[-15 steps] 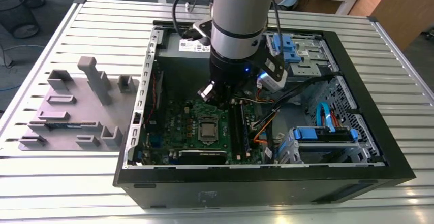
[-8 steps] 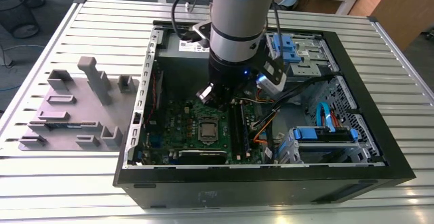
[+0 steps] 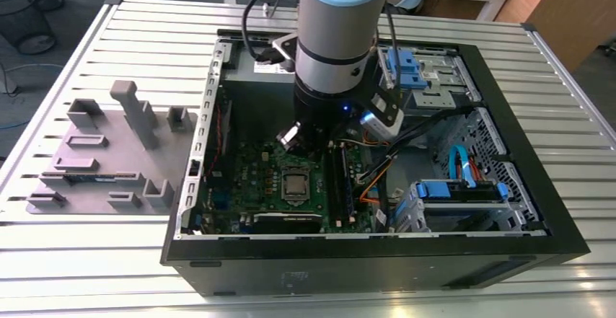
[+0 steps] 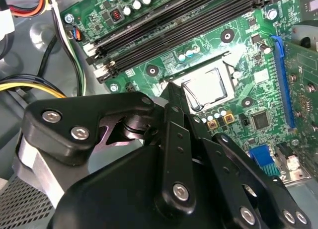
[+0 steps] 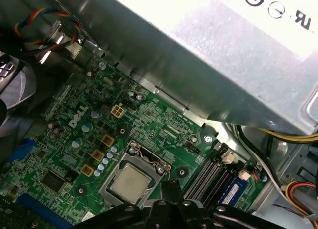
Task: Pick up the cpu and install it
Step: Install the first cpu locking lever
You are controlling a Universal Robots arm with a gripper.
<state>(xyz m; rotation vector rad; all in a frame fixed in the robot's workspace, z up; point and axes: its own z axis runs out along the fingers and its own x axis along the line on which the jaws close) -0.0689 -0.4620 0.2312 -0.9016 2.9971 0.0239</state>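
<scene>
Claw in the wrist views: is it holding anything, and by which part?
Nothing seems held. The claw hangs above the motherboard, and the cpu already lies in its socket.

Exterior view: high and well back, looking steeply down on the open computer case [image 3: 385,253] lying on the slatted table [image 3: 144,260]; whole case in frame, arm [image 3: 332,51] entering from the far edge.
First wrist view: close above the motherboard [image 5: 74,134], angled down; power-supply box [image 5: 208,65] looms over the board's far side, claw [image 5: 171,211] linkage at the frame edge.
Second wrist view: very close, behind the claw [image 4: 174,102], whose black linkage covers about half the frame; motherboard [image 4: 238,55] beyond it.
Shared: all three show the cpu [image 3: 294,184] [image 4: 208,87] [image 5: 129,182] in its socket; both wrist views show the memory slots [image 4: 174,28] [image 5: 211,177] beside it.
</scene>
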